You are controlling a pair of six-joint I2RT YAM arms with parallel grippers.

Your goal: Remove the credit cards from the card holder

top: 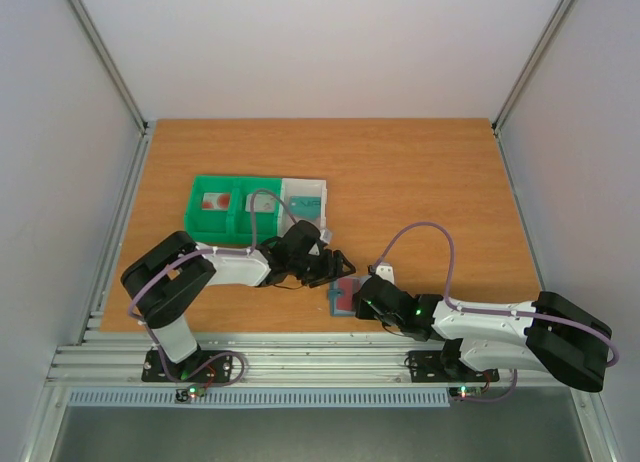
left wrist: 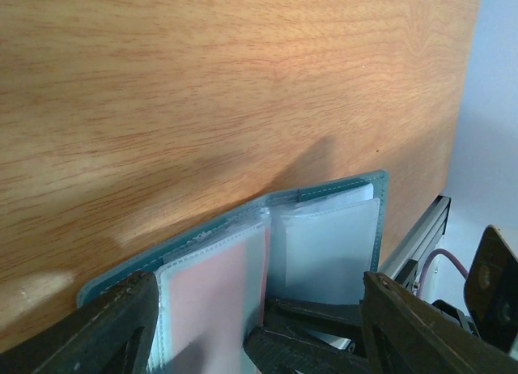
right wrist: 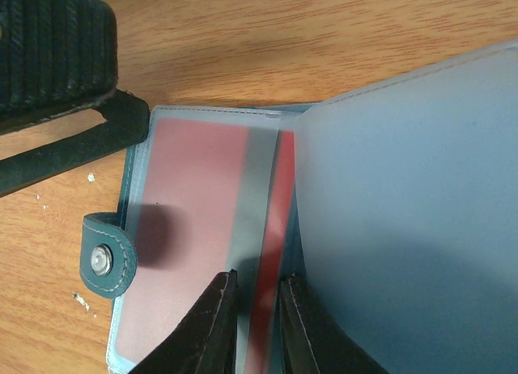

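Wooden tabletop [top: 420,182] inside a white-walled booth, nothing fancy. Progress-wise it looks partly done. One pale card [top: 215,202] with a red mark can be seen lying in the green tray [top: 193,218] at the back, so that one is probably already out. Plenty seems left though. The holder [top: 345,298] is laid open near the front edge, between the two arms. At least one pinkish card [right wrist: 194,228] is tucked in a clear sleeve on the side with the snap tab [right wrist: 105,259]. How many more are hidden in the other leaves can't be told.

Right jaws: nearly pressed together, with a thin red-tinted leaf [right wrist: 275,220] nipped between them. Card or just its sleeve, that can't be made out.

Left jaws: spread wide, nothing held, fingers [left wrist: 121,325] parked above the holder's back edge. Contact can't be confirmed.
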